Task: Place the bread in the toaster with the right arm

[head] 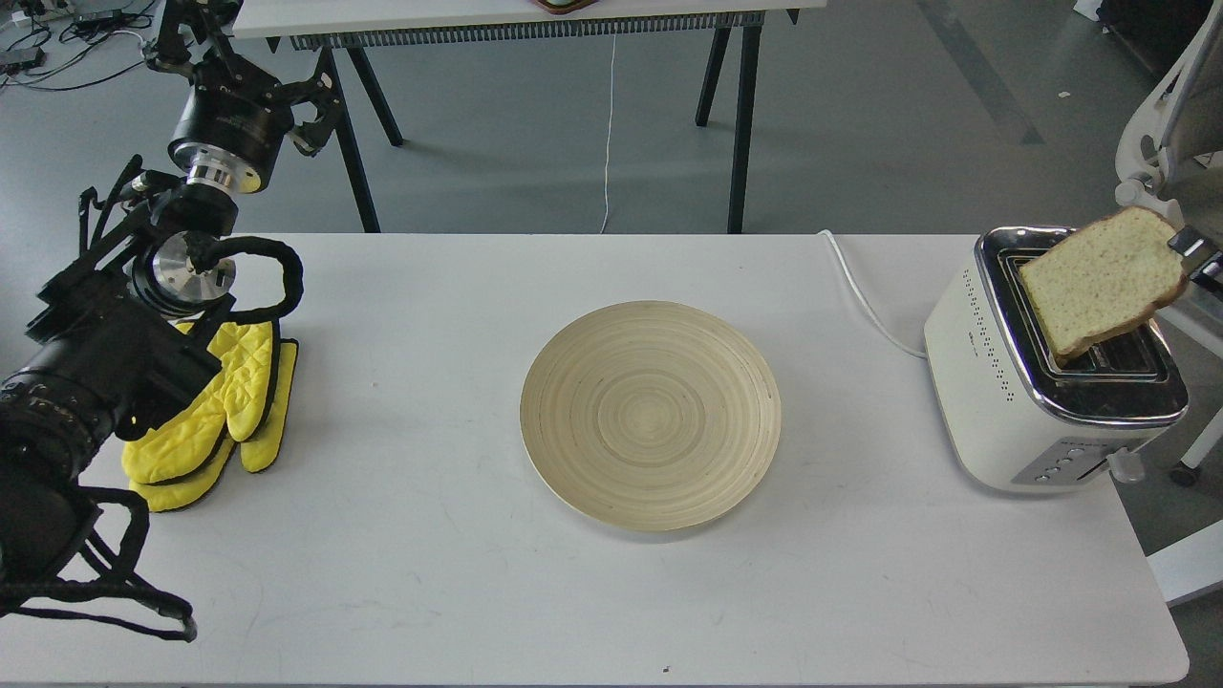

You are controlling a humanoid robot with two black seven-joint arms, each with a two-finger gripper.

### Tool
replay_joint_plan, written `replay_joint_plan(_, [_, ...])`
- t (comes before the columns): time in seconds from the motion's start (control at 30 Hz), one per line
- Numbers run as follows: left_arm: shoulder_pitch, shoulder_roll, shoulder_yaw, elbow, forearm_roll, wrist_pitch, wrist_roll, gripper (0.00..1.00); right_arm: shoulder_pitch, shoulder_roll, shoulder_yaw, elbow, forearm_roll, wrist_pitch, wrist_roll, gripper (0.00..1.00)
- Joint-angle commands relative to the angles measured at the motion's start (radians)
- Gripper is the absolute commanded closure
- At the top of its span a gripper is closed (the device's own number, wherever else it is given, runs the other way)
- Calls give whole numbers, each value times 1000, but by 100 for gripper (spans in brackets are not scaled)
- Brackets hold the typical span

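Right now the bread [1104, 279] hangs tilted over the toaster [1041, 382], its lower corner dipping into one of the 2 slots, its upper right corner pinched by the right arm's fingers [1188, 250] at the frame's edge. That toaster stands at the right end of the white desk [401, 535], cord trailing back. A wooden plate [651, 413] sits mid-desk. Far left, the left arm's fingers [287, 100] are splayed wide, well beyond the yellow mitts [215, 411].
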State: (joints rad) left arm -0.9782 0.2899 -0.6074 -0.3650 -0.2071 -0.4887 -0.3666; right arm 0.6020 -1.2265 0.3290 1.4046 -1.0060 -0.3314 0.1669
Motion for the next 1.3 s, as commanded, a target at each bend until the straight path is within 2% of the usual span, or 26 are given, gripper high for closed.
replay_joint_plan(0.0, [0, 0, 0, 0, 0, 0, 0, 0, -5, 27, -8, -2, -16, 0, -1, 92])
replay_joint_plan(0.1, [0, 0, 0, 0, 0, 0, 0, 0, 1, 64, -25, 1, -13, 0, -1, 66])
replay_joint_plan(0.27, [0, 0, 0, 1, 0, 0, 0, 0, 1, 84, -7, 11, -6, -1, 5, 37])
replay_joint_plan(0.4, [0, 0, 0, 0, 0, 0, 0, 0, 4, 87, 65, 30, 1, -1, 10, 5])
replay_joint_plan(0.5, [0, 0, 0, 0, 0, 0, 0, 0, 4, 113, 145, 31, 41, 0, 13, 2])
replay_joint_plan(0.67, [0, 0, 0, 0, 0, 0, 0, 0, 4, 205, 321, 22, 289, 32, 16, 0])
replay_joint_plan(0.77, [1, 0, 0, 1, 0, 0, 0, 0, 5, 292, 410, -22, 389, 69, 52, 0])
replay_joint_plan(0.87, [1, 0, 0, 0, 0, 0, 0, 0, 8, 421, 484, -110, 415, 164, 138, 0])
replay_joint_plan(0.9, [1, 0, 0, 0, 0, 0, 0, 0, 10, 456, 510, -142, 422, 205, 151, 0])
replay_joint_plan(1.07, [1, 2, 0, 0, 0, 0, 0, 0, 10, 643, 671, -300, 579, 415, 145, 0])
replay_joint_plan(1.27, [1, 2, 0, 0, 0, 0, 0, 0, 114, 768, 720, -517, 699, 547, 132, 0])
